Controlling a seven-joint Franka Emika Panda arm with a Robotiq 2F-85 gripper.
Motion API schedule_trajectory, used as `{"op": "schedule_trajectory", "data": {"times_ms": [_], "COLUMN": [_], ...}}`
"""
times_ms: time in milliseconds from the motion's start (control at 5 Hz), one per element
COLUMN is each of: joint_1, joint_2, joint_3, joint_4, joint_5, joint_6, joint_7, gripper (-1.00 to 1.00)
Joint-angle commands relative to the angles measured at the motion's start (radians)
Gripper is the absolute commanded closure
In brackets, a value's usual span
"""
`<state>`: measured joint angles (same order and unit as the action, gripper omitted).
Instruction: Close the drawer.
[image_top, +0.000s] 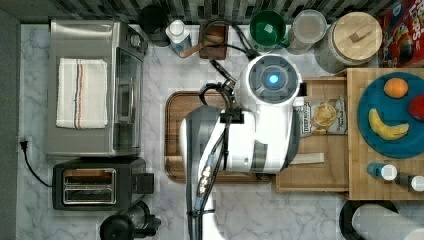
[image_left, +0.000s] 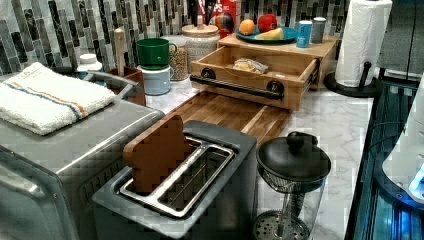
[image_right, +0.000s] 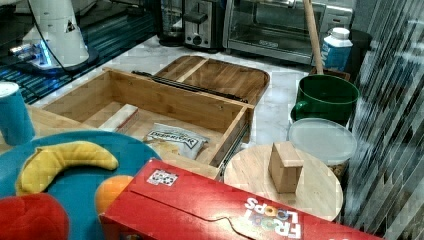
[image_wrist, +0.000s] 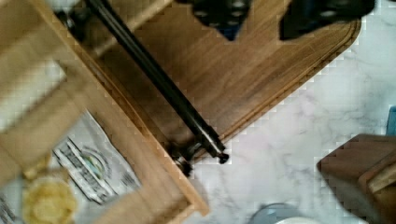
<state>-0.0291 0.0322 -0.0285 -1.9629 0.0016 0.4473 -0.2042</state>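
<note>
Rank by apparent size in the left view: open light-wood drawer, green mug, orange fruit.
1. Open light-wood drawer.
2. Green mug.
3. Orange fruit, though it sits farther from the camera.

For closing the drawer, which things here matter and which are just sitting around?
For the job: drawer, its black handle, the claw.

Just lying about: chip bag in the drawer, cutting board, toaster, fruit plate, green mug.
</note>
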Motion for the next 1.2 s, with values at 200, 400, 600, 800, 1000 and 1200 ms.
{"op": "schedule_trajectory", "data": {"times_ms": [200,400,600,800,1000,1200], "joint_1": [0.074,0.057,0.028,0.003,0.0,-0.016], "joint_2": [0.0,0.062,0.083,0.094,0.113,0.123], "joint_3": [0.096,0.102,0.109,0.117,0.115,0.119], "joint_4": [-0.041,-0.01,-0.046,-0.129,-0.197,-0.23], "joint_5": [-0.016,-0.03,-0.042,-0.044,-0.071,-0.051], "joint_6": [-0.006,-0.022,0.031,0.172,0.285,0.323], "joint_7": [-0.309,-0.39,-0.464,-0.525,-0.541,-0.607], "gripper": [-0.03,1.0,1.0,1.0,1.0,1.0]}}
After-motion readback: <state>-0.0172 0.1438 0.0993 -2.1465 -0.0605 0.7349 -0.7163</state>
